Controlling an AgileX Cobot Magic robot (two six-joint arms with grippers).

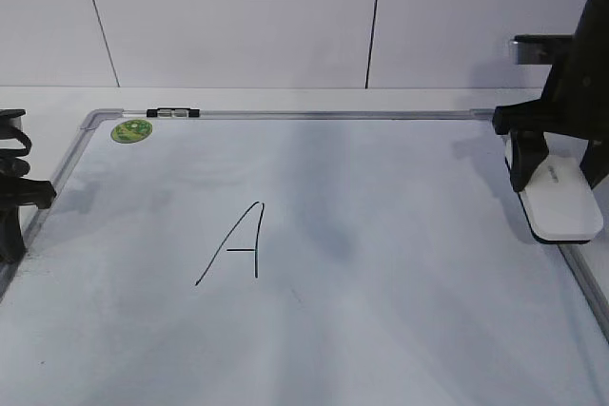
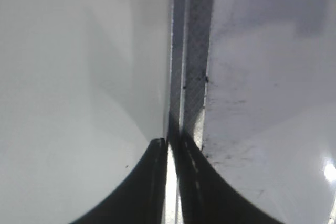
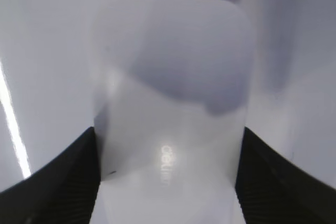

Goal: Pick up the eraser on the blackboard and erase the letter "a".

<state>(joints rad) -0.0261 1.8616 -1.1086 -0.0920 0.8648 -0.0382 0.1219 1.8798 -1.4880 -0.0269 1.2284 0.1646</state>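
- Bare whiteboard surface fills the bottom of the exterior view; the blackboard [image 1: 381,330] is in fact a white dry-erase board with a grey metal frame, and a capital "A" [image 1: 238,242] is drawn left of centre.
- No lowercase letter "a" can be found in any view, so its place cannot be told.
- At the right edge of the frame the eraser [image 1: 559,197] is seen held above the board near the frame, with the right gripper [image 1: 557,164] closed on it, one dark finger on either side.
- At the upper left a green sticker [image 1: 131,130] is set in the board's corner and a marker [image 1: 174,113] rests along the top rail.
- At the far left edge the left gripper [image 1: 14,202] is parked by the frame, well apart from the eraser.
- In the left wrist view the left gripper [image 2: 170,148] is seen at the bottom centre with its fingers nearly pressed together, holding nothing, above the board's frame rail [image 2: 193,51].
- In the right wrist view the eraser [image 3: 170,129] fills the centre, and the right gripper [image 3: 168,182] is closed on it in the blurred picture.
- For a good grasp, the fingers are best kept centred across the eraser's width and closed squarely on its long sides, so that the pad is held flat for wiping.
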